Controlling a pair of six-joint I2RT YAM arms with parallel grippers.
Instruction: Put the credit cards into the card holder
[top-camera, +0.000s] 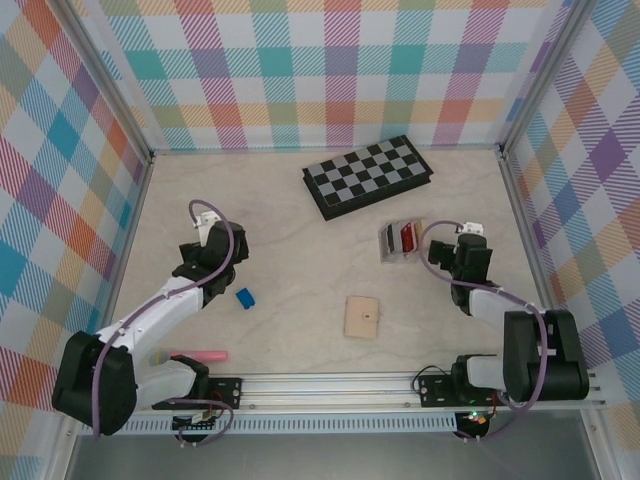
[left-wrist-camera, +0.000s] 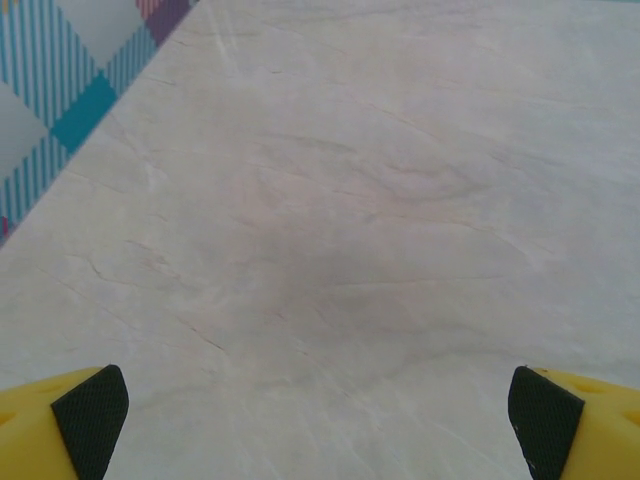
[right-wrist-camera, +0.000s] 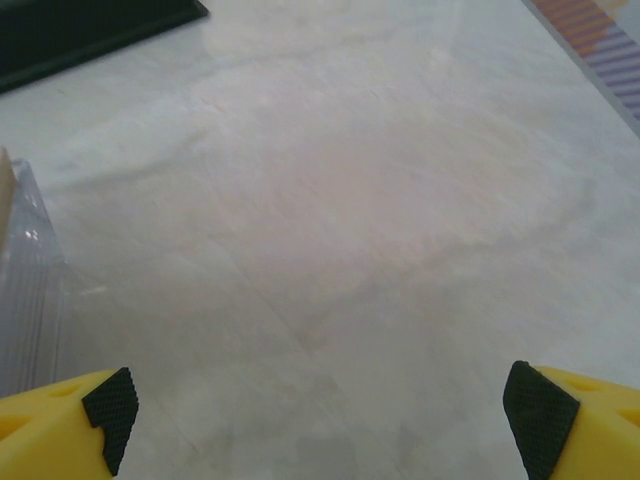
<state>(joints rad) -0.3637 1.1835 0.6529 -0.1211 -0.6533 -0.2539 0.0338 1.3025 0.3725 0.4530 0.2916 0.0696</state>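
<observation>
The tan card holder (top-camera: 362, 317) lies shut and flat on the table, near the front and between the two arms. The credit cards (top-camera: 407, 238) stand in a small clear tray (top-camera: 390, 243) right of centre; a red one shows. My right gripper (top-camera: 463, 243) is just right of that tray, well apart from the holder. In the right wrist view it (right-wrist-camera: 325, 420) is open over bare table, with the tray's clear wall (right-wrist-camera: 25, 285) at the left edge. My left gripper (top-camera: 204, 228) is at mid left; in the left wrist view it (left-wrist-camera: 320, 420) is open, nothing between its fingers.
A folded black-and-white chessboard (top-camera: 368, 175) lies at the back centre; its corner (right-wrist-camera: 90, 30) shows in the right wrist view. A small blue block (top-camera: 245, 297) sits right of the left arm. A pink pen (top-camera: 200, 355) lies by the left base. Checked walls enclose the table.
</observation>
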